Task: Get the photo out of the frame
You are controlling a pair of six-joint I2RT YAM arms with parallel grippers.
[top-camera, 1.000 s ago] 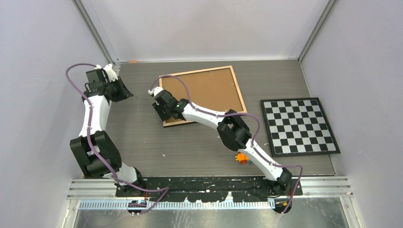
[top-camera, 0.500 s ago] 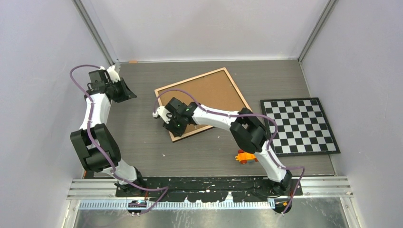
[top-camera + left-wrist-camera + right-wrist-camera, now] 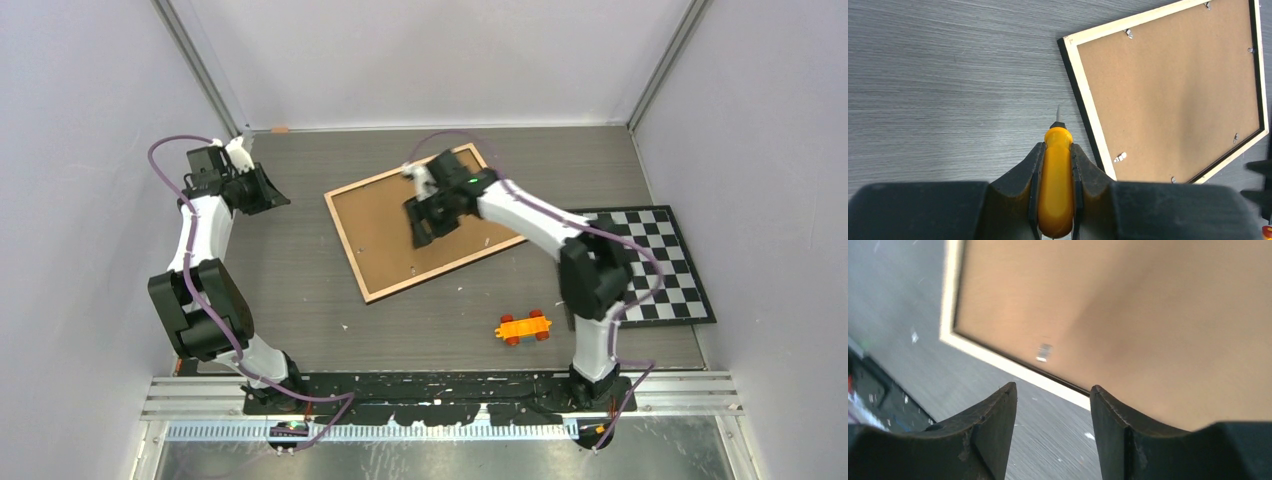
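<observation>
- One frame [image 3: 385,235] lies back-up and askew at mid-table, brown board showing; the photo is hidden beneath.
- Checkerboard mat [image 3: 680,262] lies to its right.
- Your right gripper [image 3: 1053,390] hovers over the board, jaws apart and empty.
- Your left gripper [image 3: 1057,150] is clamped on a yellow-handled tool [image 3: 1056,200], left of the frame.
- An orange toy car [image 3: 523,327] sits nearer you.

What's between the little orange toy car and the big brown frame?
Just bare grey table separates the toy car and the frame, as the top view shows.
</observation>
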